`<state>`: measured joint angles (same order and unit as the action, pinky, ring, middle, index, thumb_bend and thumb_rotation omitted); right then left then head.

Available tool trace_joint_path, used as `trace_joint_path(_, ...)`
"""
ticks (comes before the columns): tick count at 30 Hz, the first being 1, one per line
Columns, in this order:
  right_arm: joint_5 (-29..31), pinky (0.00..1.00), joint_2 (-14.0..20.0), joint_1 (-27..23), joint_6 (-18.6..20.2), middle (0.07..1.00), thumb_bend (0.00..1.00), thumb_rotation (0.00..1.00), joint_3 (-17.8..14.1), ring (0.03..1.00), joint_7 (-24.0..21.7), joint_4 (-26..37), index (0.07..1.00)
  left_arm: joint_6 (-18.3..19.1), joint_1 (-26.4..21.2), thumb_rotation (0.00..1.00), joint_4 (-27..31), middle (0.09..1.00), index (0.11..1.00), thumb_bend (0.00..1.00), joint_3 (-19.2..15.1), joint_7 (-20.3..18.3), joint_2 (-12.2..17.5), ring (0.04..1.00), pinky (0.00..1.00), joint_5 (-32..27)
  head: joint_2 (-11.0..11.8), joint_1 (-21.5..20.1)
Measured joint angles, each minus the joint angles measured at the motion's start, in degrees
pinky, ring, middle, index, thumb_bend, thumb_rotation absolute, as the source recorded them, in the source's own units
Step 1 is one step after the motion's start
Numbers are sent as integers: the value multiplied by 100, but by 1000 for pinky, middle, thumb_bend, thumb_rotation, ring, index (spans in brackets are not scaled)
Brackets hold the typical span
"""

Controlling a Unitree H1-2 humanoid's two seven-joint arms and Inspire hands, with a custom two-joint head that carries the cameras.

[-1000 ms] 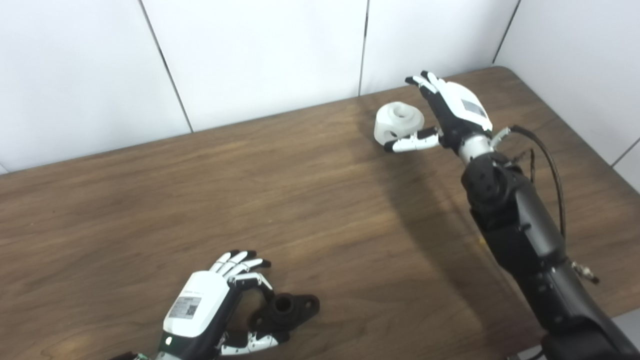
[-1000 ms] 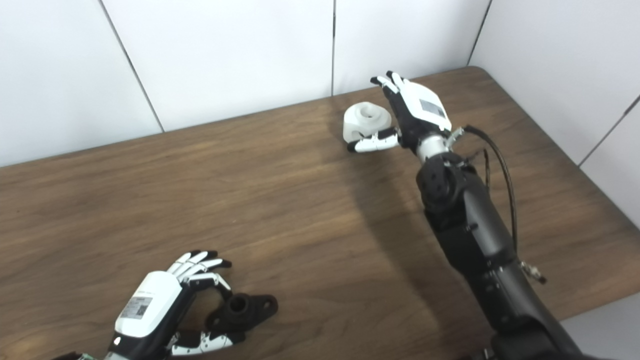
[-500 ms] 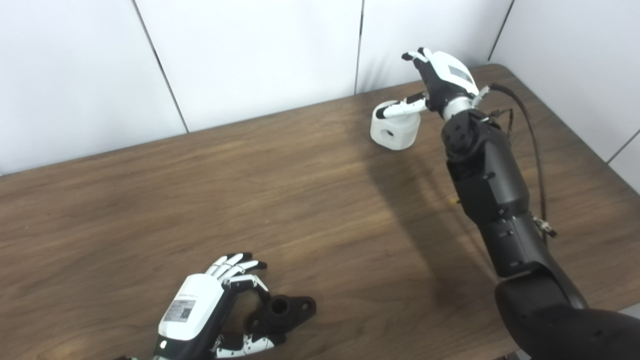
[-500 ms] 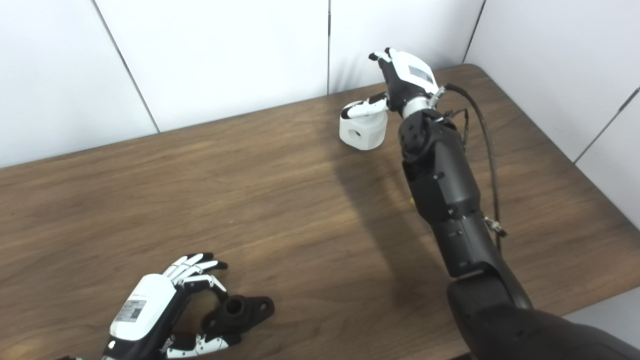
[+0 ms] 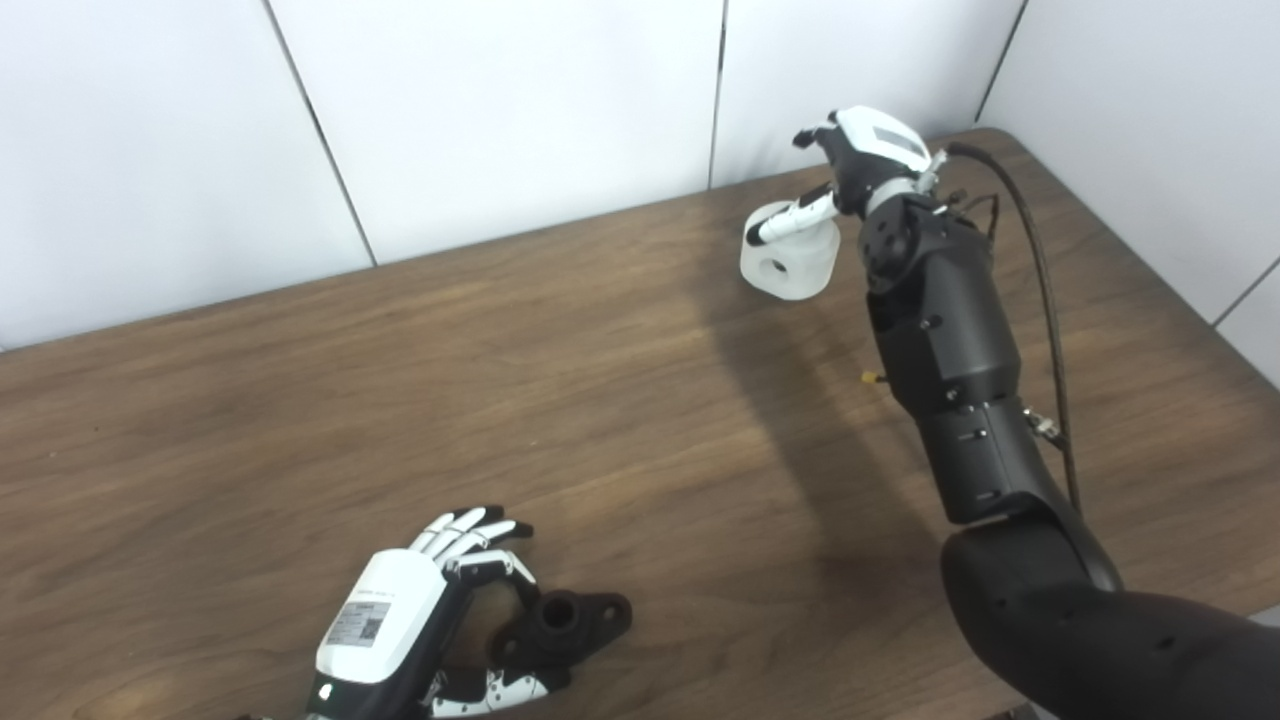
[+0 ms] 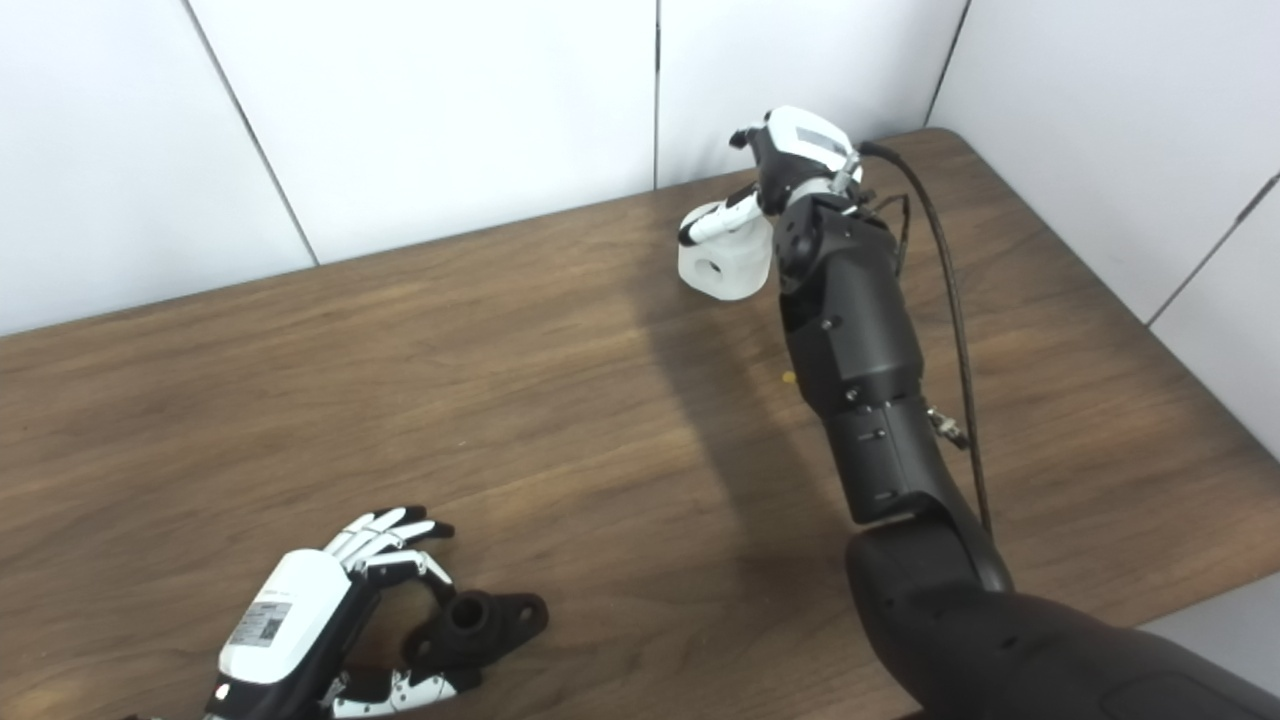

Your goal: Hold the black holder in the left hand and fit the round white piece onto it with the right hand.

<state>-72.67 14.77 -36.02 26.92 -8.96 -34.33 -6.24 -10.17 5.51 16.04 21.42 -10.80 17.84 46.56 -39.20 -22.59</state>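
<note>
The black holder lies flat on the wooden table near its front edge. My left hand is open, with its fingers arched over the holder's left end and the thumb under it. The round white piece stands at the back of the table, upright, with a hole in its side. My right hand reaches over it from the right. Its thumb lies across the piece's top, and its fingers are raised behind the piece and apart from it.
White wall panels stand right behind the table's back edge, close to the right hand. A small yellow bit sticks out from the side of the right forearm. A black cable loops off that arm. The table's right edge is near.
My right hand has moved back and over the white piece and laid its thumb across the top; the piece still stands as it did. The left hand has barely moved by the holder.
</note>
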Motion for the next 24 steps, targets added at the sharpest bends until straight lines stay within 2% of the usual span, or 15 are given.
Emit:
trace_joint_path(4,-384,932,-34,-47,0,1000,971,380,34,1000,-558,254,898,4,-5,44,-14,822,487,518,-3,-5,-21,907,911,0,9,61)
trace_joint_path(8,-524,940,-30,-73,0,1000,967,386,66,1000,-833,399,906,5,-6,45,-24,821,487,518,-10,-4,-42,906,910,5,0,149)
trace_joint_path(24,-797,955,-16,-70,0,1000,930,412,56,1000,-1019,299,920,5,0,45,-46,818,486,518,-13,88,-67,901,906,9,-26,193)
